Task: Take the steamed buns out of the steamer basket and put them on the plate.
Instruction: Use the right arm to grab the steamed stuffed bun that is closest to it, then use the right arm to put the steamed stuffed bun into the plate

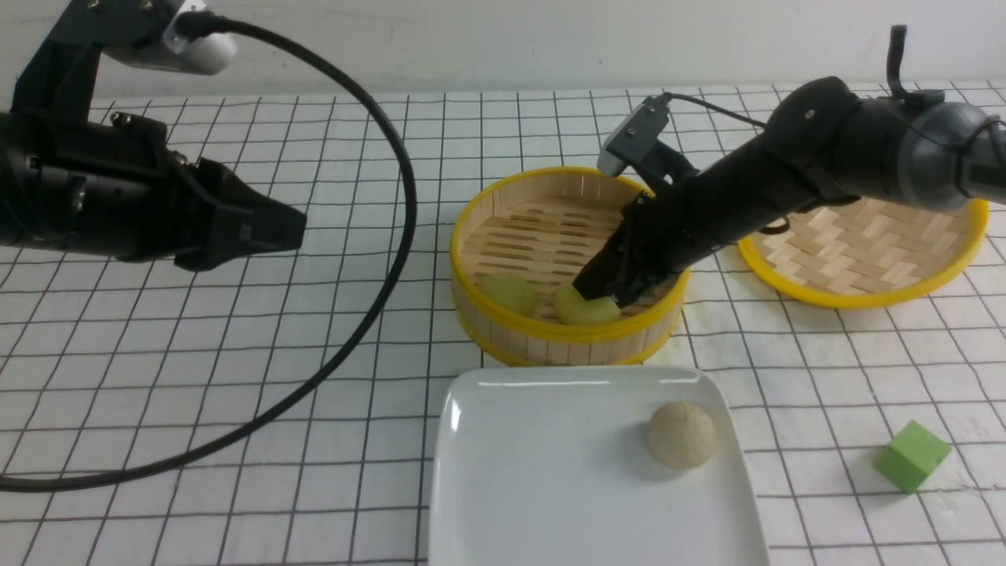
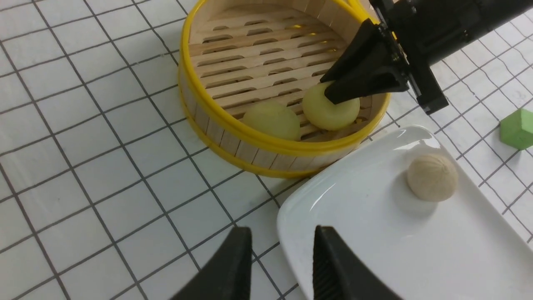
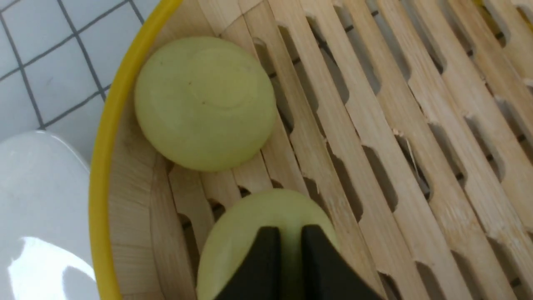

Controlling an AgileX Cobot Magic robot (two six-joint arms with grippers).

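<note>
Dough is looking soft, light, easily dented; my right pincer (image 3: 290,233) is pressing, nearly closed, into the top of one yellow bun (image 3: 233,233) lying in the steamer basket (image 1: 550,330), though its sides are probably offering firmer hold.

One yellow bun (image 2: 331,112) lies in the steamer basket (image 2: 266,143), with the right gripper (image 2: 333,96) resting its closed tips on top (a second yellow bun (image 2: 272,121) sits just beside it, untouched). A pleated bun (image 2: 432,178) rests on the white plate (image 2: 374,250), near a green cube (image 2: 517,128). The left gripper (image 2: 283,233) hangs parted over the bare table.
</note>
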